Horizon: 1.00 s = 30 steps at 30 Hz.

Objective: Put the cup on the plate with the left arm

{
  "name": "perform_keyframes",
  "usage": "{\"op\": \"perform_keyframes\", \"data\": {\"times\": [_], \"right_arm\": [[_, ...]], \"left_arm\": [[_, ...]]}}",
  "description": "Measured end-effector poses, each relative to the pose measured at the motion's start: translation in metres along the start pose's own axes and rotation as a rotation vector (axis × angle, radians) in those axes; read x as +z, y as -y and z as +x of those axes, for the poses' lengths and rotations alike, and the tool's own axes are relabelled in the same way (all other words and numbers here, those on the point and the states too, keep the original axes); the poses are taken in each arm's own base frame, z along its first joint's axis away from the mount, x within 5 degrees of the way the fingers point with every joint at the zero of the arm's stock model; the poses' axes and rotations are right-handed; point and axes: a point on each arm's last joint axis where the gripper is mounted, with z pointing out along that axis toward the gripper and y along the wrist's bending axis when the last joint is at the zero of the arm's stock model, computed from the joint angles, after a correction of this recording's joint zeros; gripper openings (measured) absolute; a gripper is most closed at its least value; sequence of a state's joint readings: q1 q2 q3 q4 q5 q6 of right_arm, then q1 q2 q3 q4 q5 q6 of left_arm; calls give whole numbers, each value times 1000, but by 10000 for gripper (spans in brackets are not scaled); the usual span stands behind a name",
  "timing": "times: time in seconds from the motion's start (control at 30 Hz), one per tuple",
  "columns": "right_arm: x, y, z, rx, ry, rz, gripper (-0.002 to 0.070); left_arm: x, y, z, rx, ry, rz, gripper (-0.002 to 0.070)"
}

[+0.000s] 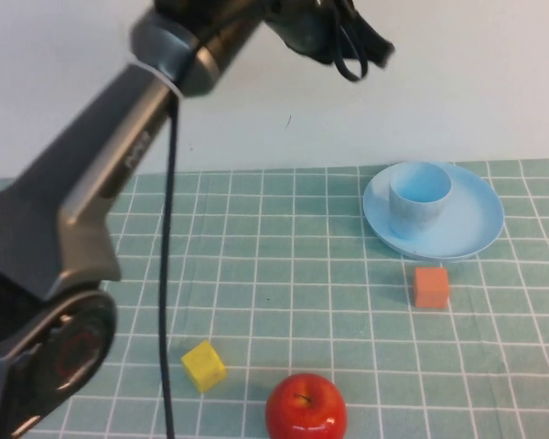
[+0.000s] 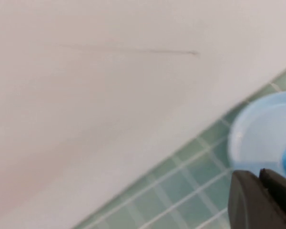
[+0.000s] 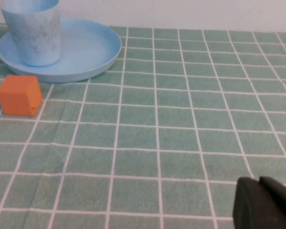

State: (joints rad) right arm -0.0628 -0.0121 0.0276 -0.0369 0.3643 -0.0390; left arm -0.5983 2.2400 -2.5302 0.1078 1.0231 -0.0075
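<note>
The light blue cup (image 1: 419, 198) stands upright on the light blue plate (image 1: 476, 229) at the far right of the green checked cloth. It also shows in the right wrist view (image 3: 33, 31), standing on the plate (image 3: 90, 52). My left arm reaches high over the table and its gripper (image 1: 371, 50) hangs in the air above and left of the cup, apart from it. In the left wrist view the left gripper (image 2: 260, 174) is shut and empty, with the plate (image 2: 257, 138) beyond it. My right gripper (image 3: 259, 181) is shut and empty, low over the cloth.
An orange cube (image 1: 431, 286) lies just in front of the plate. A yellow cube (image 1: 203, 365) and a red apple (image 1: 306, 408) lie near the front edge. A white wall rises behind the table.
</note>
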Motion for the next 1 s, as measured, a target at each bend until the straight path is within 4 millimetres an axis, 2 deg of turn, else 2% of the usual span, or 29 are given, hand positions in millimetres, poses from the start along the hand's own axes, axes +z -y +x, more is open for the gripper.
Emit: {"op": "perform_keyframes", "data": {"times": [0.2, 0.4, 0.47, 0.57, 0.63, 0.73, 0.87, 1.0], "right_arm": [[0, 0, 0, 0, 0, 0, -2], [0, 0, 0, 0, 0, 0, -2], [0, 0, 0, 0, 0, 0, -2], [0, 0, 0, 0, 0, 0, -2], [0, 0, 0, 0, 0, 0, -2], [0, 0, 0, 0, 0, 0, -2], [0, 0, 0, 0, 0, 0, -2], [0, 0, 0, 0, 0, 0, -2]], "left_arm": [[-131, -31, -28, 19, 109, -199, 4], [-253, -43, -34, -43, 318, -191, 3], [-289, -42, -32, -62, 398, -147, 3], [-327, -40, -28, -77, 496, -97, 3], [-341, -39, -25, -76, 532, -77, 3], [-350, -39, -18, -59, 549, -72, 3], [-339, -37, 2, -28, 486, -81, 2], [-321, -33, 39, -6, 462, -71, 2]]}}
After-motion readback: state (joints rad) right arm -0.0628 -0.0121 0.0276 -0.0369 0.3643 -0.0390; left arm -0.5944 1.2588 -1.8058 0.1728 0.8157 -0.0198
